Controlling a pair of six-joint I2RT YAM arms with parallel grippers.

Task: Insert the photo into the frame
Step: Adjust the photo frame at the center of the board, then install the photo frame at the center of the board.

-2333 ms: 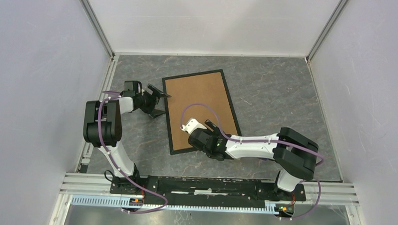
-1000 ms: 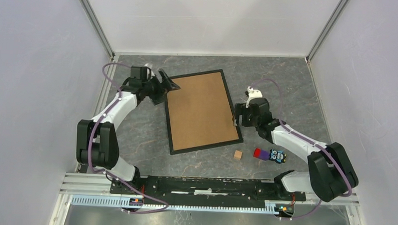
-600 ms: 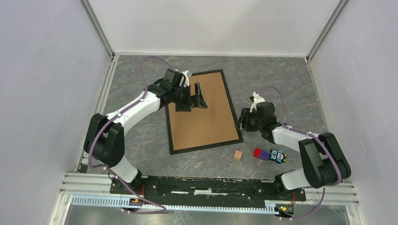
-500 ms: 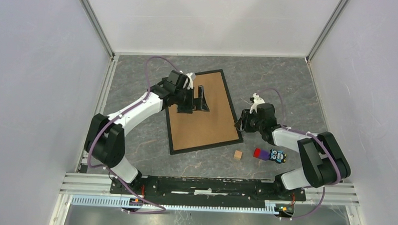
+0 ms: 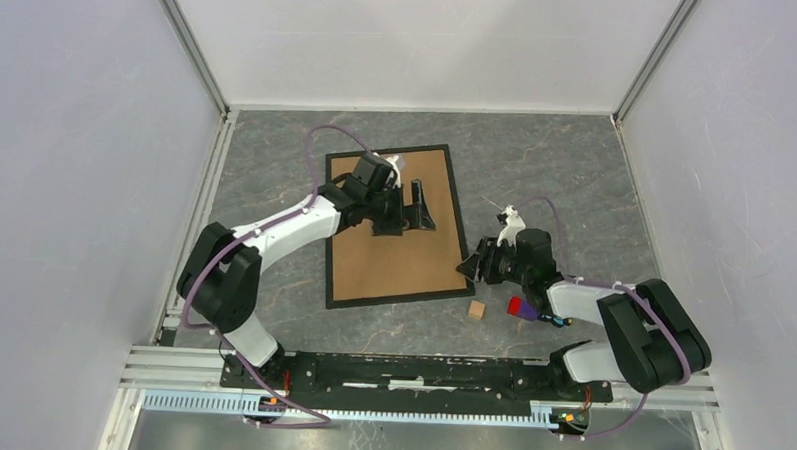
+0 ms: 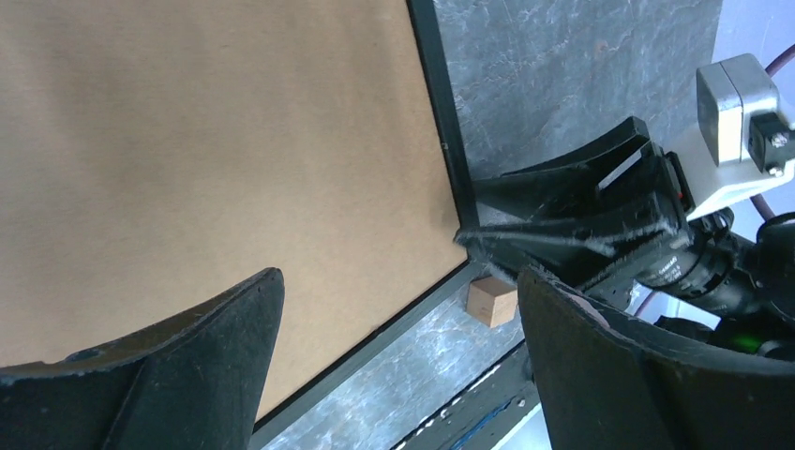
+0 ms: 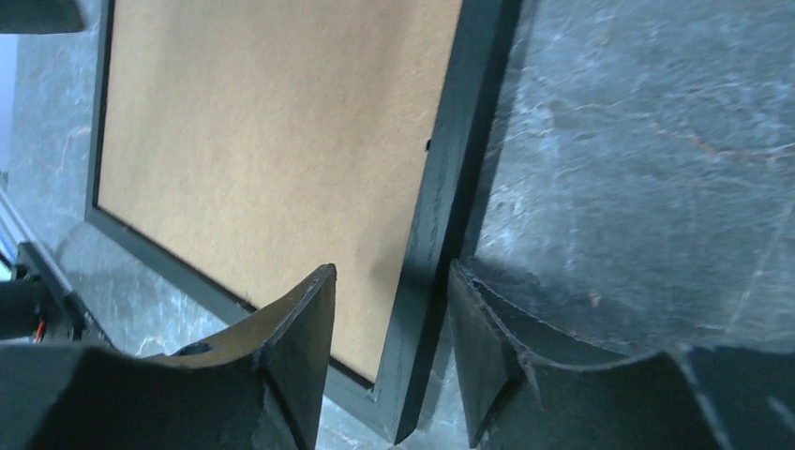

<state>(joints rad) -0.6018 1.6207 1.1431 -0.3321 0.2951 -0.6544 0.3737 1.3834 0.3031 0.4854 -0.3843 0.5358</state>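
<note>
— What lies nearest the arms' bases?
— A small wooden cube (image 5: 477, 309), loose on the grey table (image 5: 576, 181), just off the near right corner of the frame (image 7: 459, 141). To its right sits a purple block (image 5: 519, 307). Right beside that is a blue figure (image 5: 548, 316), mostly hidden under the right forearm.
— And the right gripper?
— The right gripper (image 7: 389, 272) is low at that same corner, just beyond the cube. Its jaws stand parted. One finger (image 7: 291, 347) is over the brown backing board (image 5: 393, 265) and the other over the table, and the black rail runs between them unclamped.
— Where is the frame itself?
— Flat on the middle of the table, back upward, the board filling it, its long sides running away from the bases.
— Does anything cover it?
— The left arm reaches across its far half and hides part of the board. The left gripper (image 5: 420, 208) hangs above the board's right side, jaws spread wide and holding nothing. It does not touch the board. In the left wrist view, the cube and the right gripper show between its fingers, beyond the rail.
</note>
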